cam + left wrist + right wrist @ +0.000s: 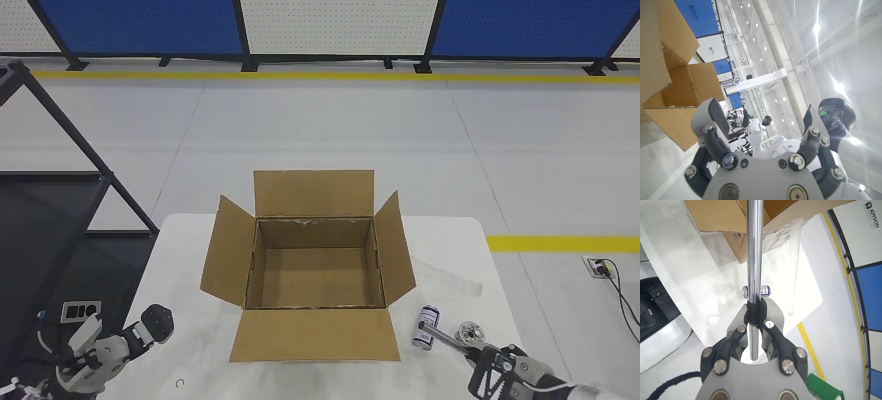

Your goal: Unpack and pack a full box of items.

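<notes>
An open cardboard box (310, 265) stands in the middle of the white table (185, 290), its four flaps spread and its inside bare. My right gripper (755, 308) is shut on a shiny metal rod (753, 256) that points toward the box's near right corner (738, 255). In the top view the rod (446, 341) lies over the table's front right. A small blue-and-white can (428, 327) lies on its side just beyond the rod; the right wrist view shows the can (765, 290) too. My left gripper (762, 113) is open and holds nothing, tilted upward beside the box (677, 81).
A clear plastic bag (796, 256) lies on the table right of the box. A black metal rack (50, 230) stands off the table's left edge. My left arm (105, 352) is at the front left corner.
</notes>
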